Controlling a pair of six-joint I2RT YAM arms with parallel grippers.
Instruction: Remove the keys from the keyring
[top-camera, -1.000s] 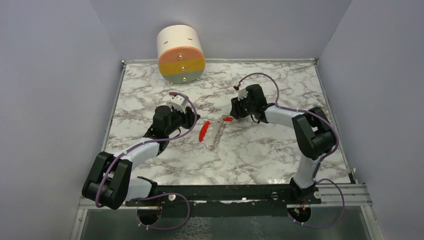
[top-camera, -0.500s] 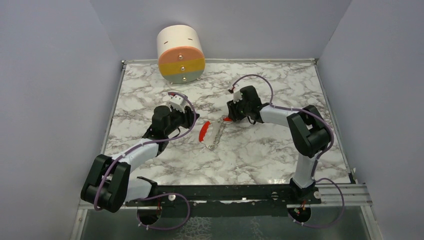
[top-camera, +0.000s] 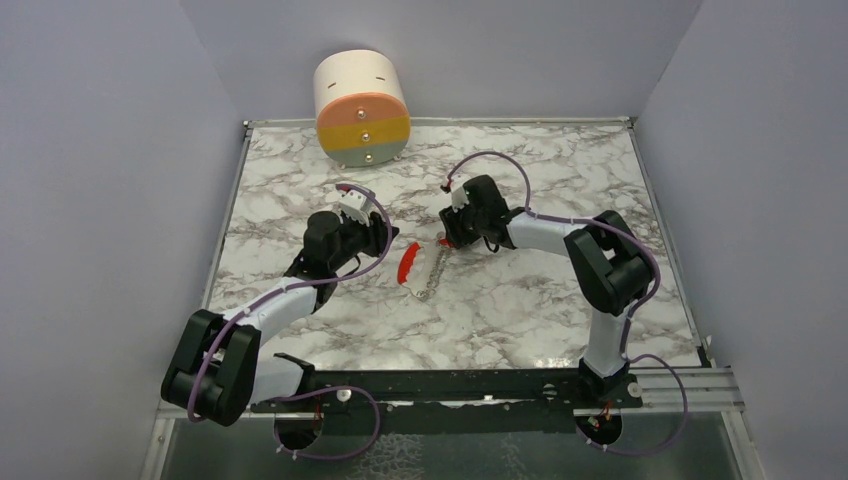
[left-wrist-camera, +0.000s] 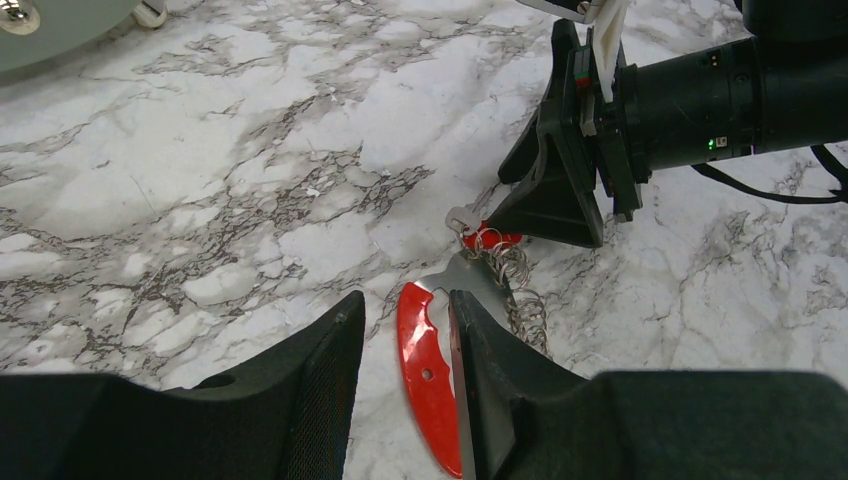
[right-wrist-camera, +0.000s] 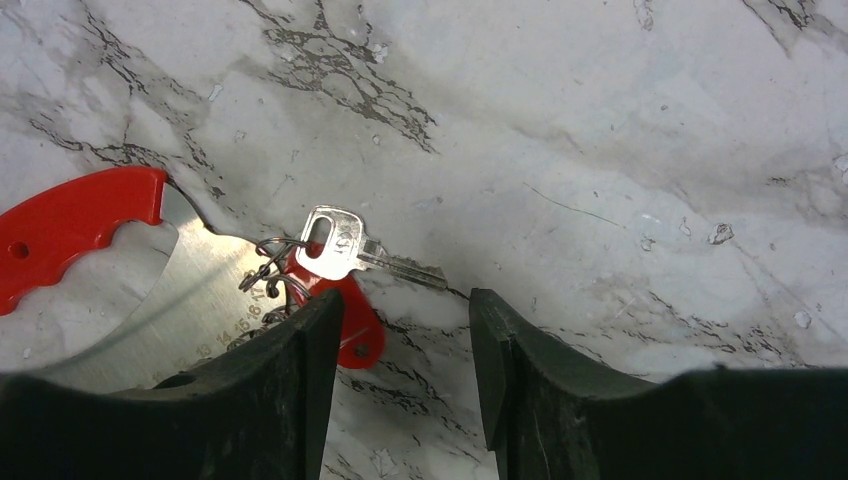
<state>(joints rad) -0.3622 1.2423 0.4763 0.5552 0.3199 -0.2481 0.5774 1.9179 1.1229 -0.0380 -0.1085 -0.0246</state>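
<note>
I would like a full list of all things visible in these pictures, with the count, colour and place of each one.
table: one, white marble with grey veins, under everything.
drawer box: one, cream with peach, yellow and green fronts, far edge, left of centre.
metal plate: one, silver with red handle, table centre.
chain: one, silver, beside the plate.
keyring: thin silver rings, count unclear, at the plate's end.
silver key: one, on the keyring.
red tag: one, beside the key.
left tool: one, black, part open, held above the table.
right tool: one, black, open, near the key.
</note>
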